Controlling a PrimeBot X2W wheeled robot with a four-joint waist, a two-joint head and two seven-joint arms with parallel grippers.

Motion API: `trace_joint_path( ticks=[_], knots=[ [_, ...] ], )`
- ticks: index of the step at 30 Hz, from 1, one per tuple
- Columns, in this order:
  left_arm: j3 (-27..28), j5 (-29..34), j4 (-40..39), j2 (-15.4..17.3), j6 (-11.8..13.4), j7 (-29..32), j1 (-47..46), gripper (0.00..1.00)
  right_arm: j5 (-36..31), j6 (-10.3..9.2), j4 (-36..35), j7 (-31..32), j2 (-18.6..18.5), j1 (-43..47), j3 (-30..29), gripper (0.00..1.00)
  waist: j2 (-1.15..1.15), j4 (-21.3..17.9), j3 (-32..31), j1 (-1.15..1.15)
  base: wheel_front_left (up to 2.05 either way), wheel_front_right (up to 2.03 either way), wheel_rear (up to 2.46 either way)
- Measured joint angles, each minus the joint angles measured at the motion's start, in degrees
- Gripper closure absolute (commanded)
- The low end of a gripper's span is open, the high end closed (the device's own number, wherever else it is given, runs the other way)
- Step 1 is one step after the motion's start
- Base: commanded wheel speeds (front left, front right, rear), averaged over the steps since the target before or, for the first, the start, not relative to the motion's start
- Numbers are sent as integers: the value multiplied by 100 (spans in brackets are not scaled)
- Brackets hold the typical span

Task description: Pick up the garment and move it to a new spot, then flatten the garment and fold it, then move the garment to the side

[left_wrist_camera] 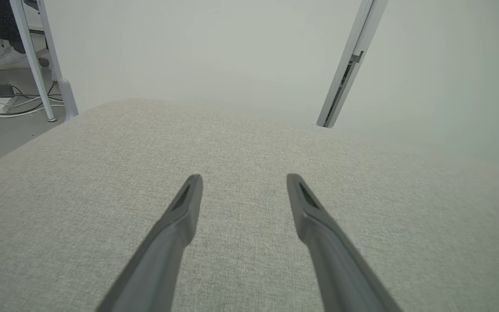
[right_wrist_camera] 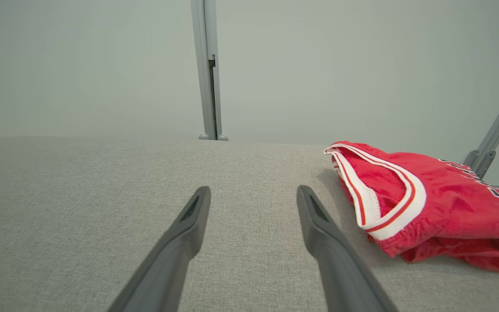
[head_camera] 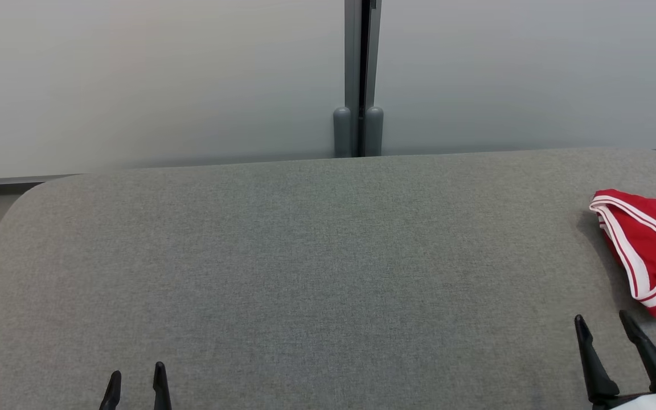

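The garment (head_camera: 655, 250) is a red jersey with white and red trim, lying folded at the right edge of the grey fabric table (head_camera: 316, 256); part of it runs out of the head view. In the right wrist view the garment (right_wrist_camera: 440, 208) lies just right of my fingers. My right gripper (head_camera: 601, 320) stands open and empty, a little in front of and left of the jersey, apart from it. My left gripper (head_camera: 137, 373) is open and empty at the lower left, over bare table; its fingers (left_wrist_camera: 180, 212) spread wide.
Pale frosted partition panels with a grey post (head_camera: 359, 80) close the table's far side. Left of the table, cables (left_wrist_camera: 2, 102) and a person's shoe (left_wrist_camera: 7, 58) are on the floor beside a white leg (left_wrist_camera: 33, 56). The table has rounded far corners.
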Motion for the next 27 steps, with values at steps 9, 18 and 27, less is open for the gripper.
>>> trace_joint_path(
  ticks=[9,18,27],
  knots=[
    [51,32,138,-3,-120,0,-63,100,-211,0,-151,-14,397,338,34,100,0,58,-48,0,0,0,0],
    [22,-214,478,-93,-126,107,38,100,81,0,181,110,589,451,59,100,0,56,-43,0,0,0,0],
    [102,-1096,483,-92,-225,357,-155,100,1078,-1,157,359,611,336,4,100,0,50,-25,1,0,0,0]
  ],
)
